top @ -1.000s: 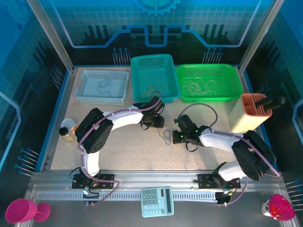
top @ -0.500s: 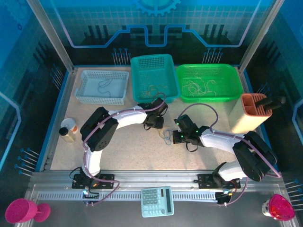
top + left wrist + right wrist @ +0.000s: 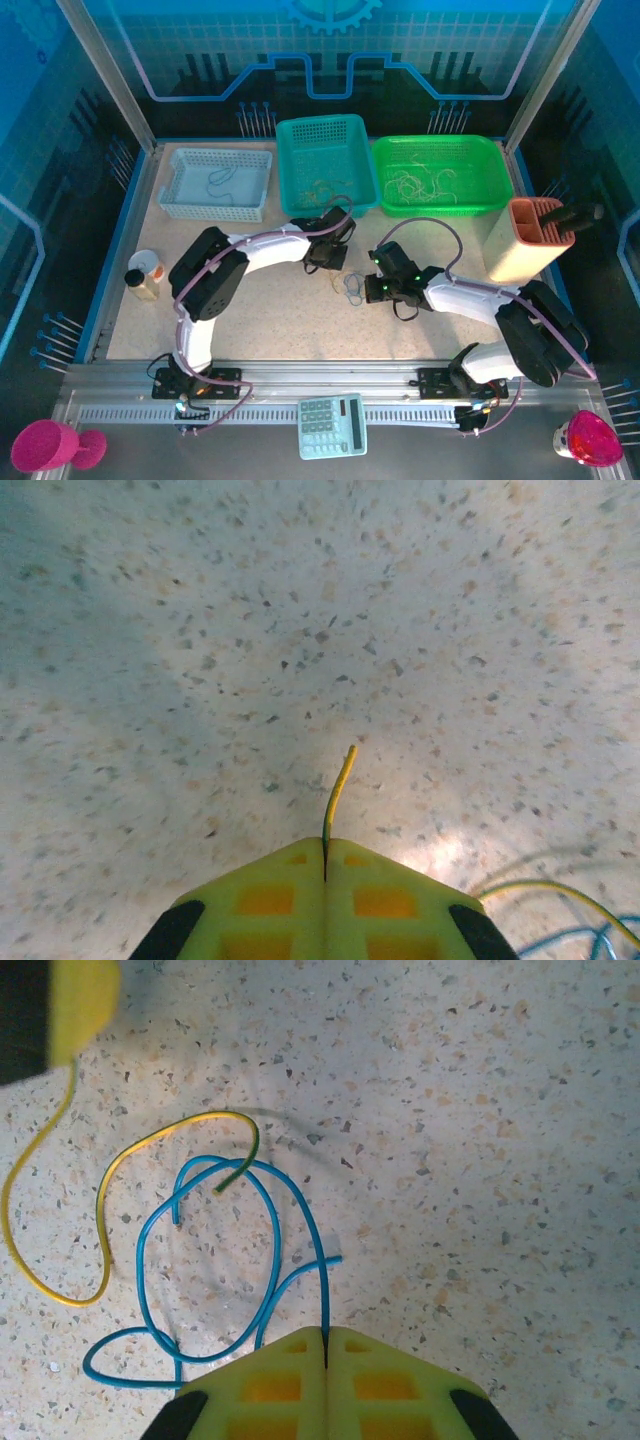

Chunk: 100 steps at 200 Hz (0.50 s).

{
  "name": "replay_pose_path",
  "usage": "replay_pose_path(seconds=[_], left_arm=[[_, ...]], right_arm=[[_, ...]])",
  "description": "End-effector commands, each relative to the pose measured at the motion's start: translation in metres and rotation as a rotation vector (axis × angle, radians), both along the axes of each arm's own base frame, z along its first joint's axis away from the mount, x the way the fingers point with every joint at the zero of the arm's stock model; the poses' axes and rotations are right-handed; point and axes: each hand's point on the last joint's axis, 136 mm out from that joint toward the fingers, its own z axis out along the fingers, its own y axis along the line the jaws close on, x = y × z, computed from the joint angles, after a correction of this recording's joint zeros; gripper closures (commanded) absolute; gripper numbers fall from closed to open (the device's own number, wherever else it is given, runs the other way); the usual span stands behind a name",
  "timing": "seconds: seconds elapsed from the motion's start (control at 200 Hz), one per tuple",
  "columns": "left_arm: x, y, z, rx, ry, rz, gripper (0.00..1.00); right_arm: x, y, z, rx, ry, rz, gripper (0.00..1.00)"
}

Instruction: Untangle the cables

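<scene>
Clamping yellow cable (image 3: pixel 340 780) in left pincer (image 3: pixel 324 852), jaws fully shut, thin stub poking out past the tips. Right pincer (image 3: pixel 325 1345) likewise shut, pinching blue cable (image 3: pixel 324 1290). Both thin, glossy, flexible. Blue looped in coils, yellow curving across it, lying on speckled matte worktop (image 3: pixel 300 600).

Yellow cable (image 3: pixel 165 1128), blue cable (image 3: pixel 323 1295); beige speckled tabletop (image 3: pixel 500 1160); yellow-green fingers (image 3: pixel 250 1385), black corners; teal basket (image 3: pixel 283 165), green basket (image 3: pixel 440 210).
</scene>
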Motion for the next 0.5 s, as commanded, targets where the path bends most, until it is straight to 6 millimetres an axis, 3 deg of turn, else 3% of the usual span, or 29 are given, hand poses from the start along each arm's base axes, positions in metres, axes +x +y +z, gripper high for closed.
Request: replay_pose_path(seconds=[0.0, 0.205, 0.38, 0.495], left_arm=[[0.008, -0.005, 0.067, -0.088, -0.166, -0.038, 1.00], [0.001, -0.009, 0.144, -0.240, -0.320, -0.097, 1.00], [-0.005, -0.007, 0.188, -0.293, -0.408, -0.137, 1.00], [-0.008, -0.006, 0.212, -0.322, -0.449, -0.157, 1.00]], right_arm=[[-0.001, 0.001, 0.005, -0.002, -0.018, -0.004, 1.00], [0.006, 0.011, 0.028, 0.047, -0.055, 0.026, 1.00], [0.010, 0.018, 0.071, 0.117, -0.118, 0.070, 0.68], [0.010, 0.012, 0.105, 0.152, -0.178, 0.082, 0.64]])
